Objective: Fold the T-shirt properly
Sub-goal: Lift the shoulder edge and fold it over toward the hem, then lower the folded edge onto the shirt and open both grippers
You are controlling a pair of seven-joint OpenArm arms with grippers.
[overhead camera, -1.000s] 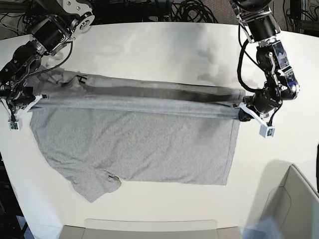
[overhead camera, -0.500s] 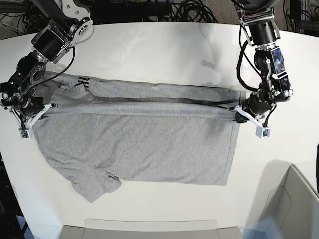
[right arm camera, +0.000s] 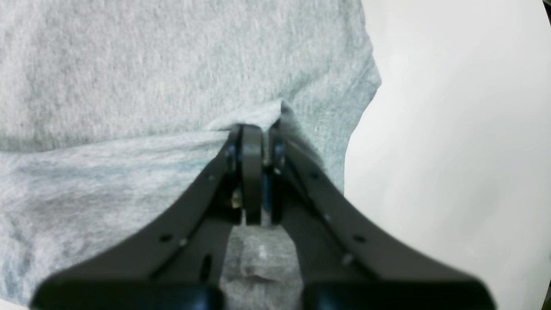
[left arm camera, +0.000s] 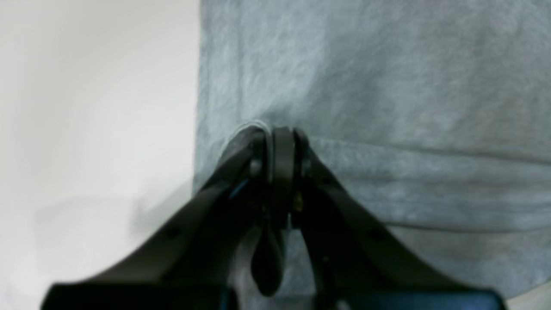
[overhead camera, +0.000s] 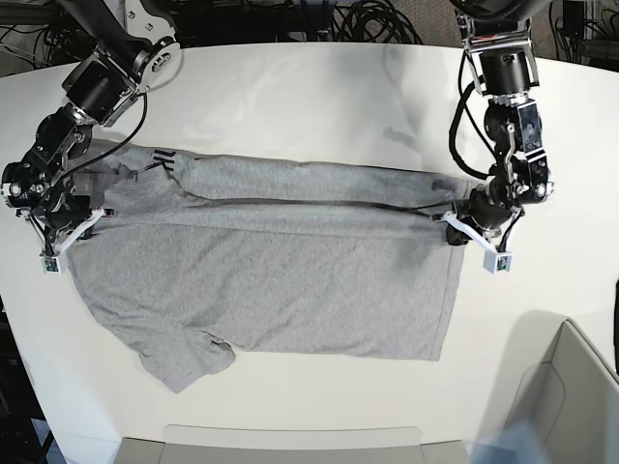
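The light grey T-shirt (overhead camera: 271, 280) lies spread on the white table (overhead camera: 309, 97), its far long edge doubled over toward the near side. One sleeve (overhead camera: 184, 356) lies bunched at the near left. Black marks (overhead camera: 162, 158) show at the far left fold. My left gripper (overhead camera: 462, 224) is shut on the folded edge at the shirt's right end; the left wrist view shows its tips (left arm camera: 280, 133) pinching grey cloth (left arm camera: 387, 86). At the shirt's left end, my right gripper (overhead camera: 73, 224) is shut on cloth (right arm camera: 129, 86), its tips (right arm camera: 254, 131) closed over a raised fold.
A grey box (overhead camera: 571, 406) stands at the near right corner. A flat grey tray (overhead camera: 290, 440) sits at the table's front edge. Cables (overhead camera: 319, 19) run behind the table's far edge. Bare white table lies beside the shirt in both wrist views.
Both grippers have drawn the pinched edge toward the near side and lower. The raised, taut band of cloth now lies flatter over the shirt's body.
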